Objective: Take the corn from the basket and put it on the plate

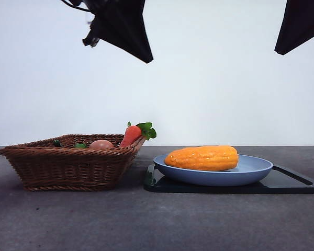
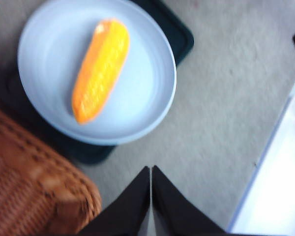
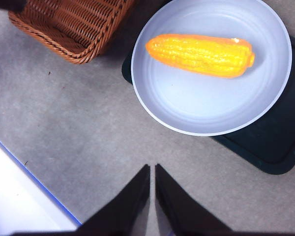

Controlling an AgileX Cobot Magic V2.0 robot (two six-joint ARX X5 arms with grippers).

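The orange-yellow corn [image 1: 203, 158] lies on its side in the light-blue plate [image 1: 254, 173], also seen as the corn [image 2: 100, 69] on the plate [image 2: 152, 108] and the corn [image 3: 201, 54] on the plate [image 3: 211, 110]. Left of the plate stands the brown wicker basket [image 1: 68, 167]. My left gripper [image 2: 151, 168] is shut and empty, raised high between the basket and the plate as a dark tip [image 1: 148, 60]. Shut on nothing too, my right gripper [image 3: 152, 167] hangs at the upper right corner [image 1: 277, 52].
The plate rests on a flat black tray [image 1: 295, 184]. In the basket lie a red-orange carrot [image 1: 131, 135] with green leaves, a brownish egg-like item [image 1: 101, 144] and a bit of green. The table's white edge [image 3: 19, 196] runs near the right gripper.
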